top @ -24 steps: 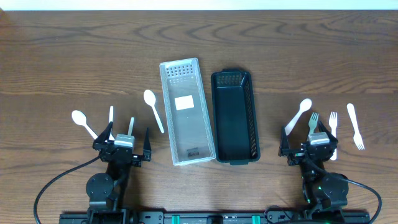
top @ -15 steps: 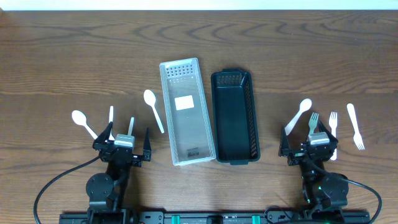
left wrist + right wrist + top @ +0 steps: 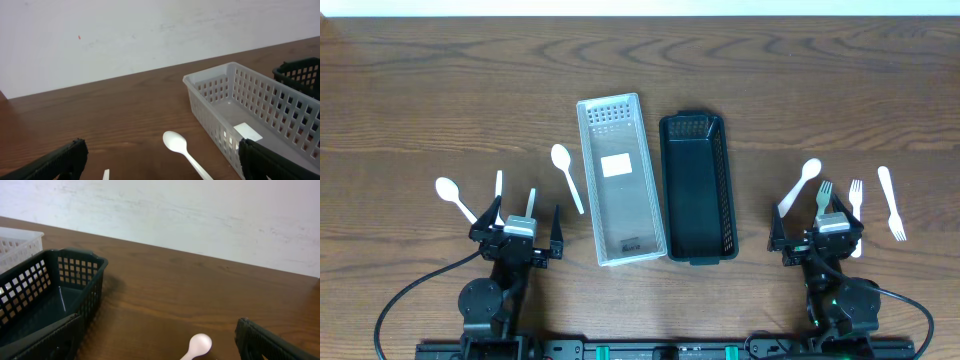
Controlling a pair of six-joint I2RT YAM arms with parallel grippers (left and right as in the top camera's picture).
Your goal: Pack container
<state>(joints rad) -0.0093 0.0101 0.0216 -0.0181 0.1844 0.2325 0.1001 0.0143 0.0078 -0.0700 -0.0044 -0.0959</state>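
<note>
Packing is not yet begun; the clear basket (image 3: 620, 215) and dark basket (image 3: 697, 190) stand side by side on the worktop (image 3: 420, 100), holding no cutlery; left gripper (image 3: 517, 225) and right gripper (image 3: 817, 228) hover, jaws spread, holding nothing; next, I judge, comes a reach for the near spoon (image 3: 566, 175) or fork (image 3: 824, 192); white slivers (image 3: 499, 184) by the left gripper are part-hidden.

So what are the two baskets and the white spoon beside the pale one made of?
Pale basket: most likely plastic, see-through and a bit frosted, with moulded grid holes in its walls.
Dark basket: probably plastic too, slightly shiny and very dark, with the same grid walls.
White spoon: looks like thin plastic, smooth and all one piece.
</note>
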